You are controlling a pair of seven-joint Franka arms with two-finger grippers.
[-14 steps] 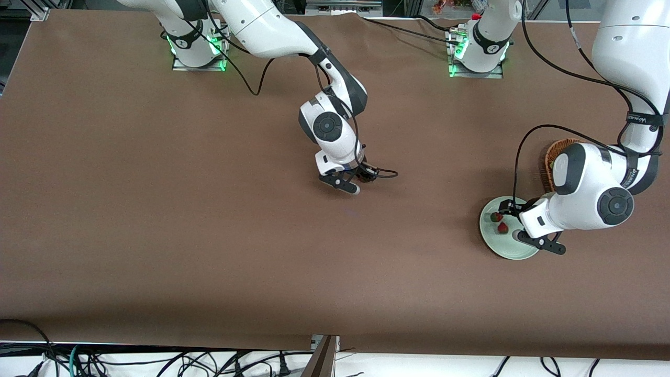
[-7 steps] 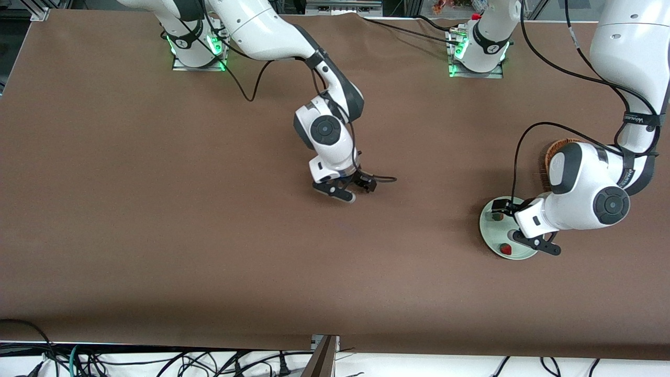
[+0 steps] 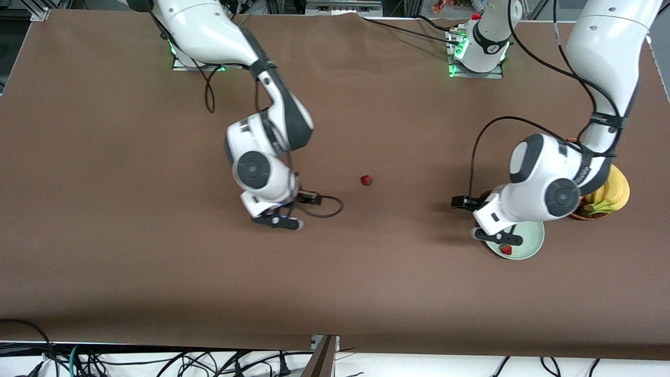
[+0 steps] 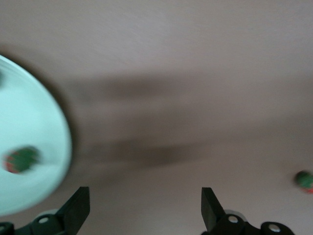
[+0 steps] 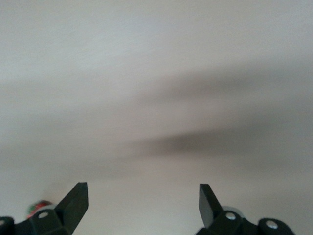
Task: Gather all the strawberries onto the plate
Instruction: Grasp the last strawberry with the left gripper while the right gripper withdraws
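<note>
Left gripper [image 3: 489, 236] gapes empty over the plate [image 3: 534, 242] rim — 2 strawberries [image 3: 505, 250] inside. Right gripper [image 3: 277, 220] wide too, above bare table [image 3: 104, 209]; another berry [image 3: 366, 180] lies mid-table.

Two arms in glossy white shells with dark grey to black joint bands and round dark grey caps with a small centre mark on the wrist housings. Bases on square metal plates lit green at the rim, a red button beside the left arm's base. Black cables looped loosely from the upper links down to the wrists, one coil trailing beside the right gripper [image 3: 277, 220]. Small white lettering on a dark band of the left forearm, too small to read. Left gripper [image 3: 497, 238] and right gripper alike: white block body, black fingers [image 4: 78, 210] tapering to wedge tips, pale round screw heads at the roots.
</note>
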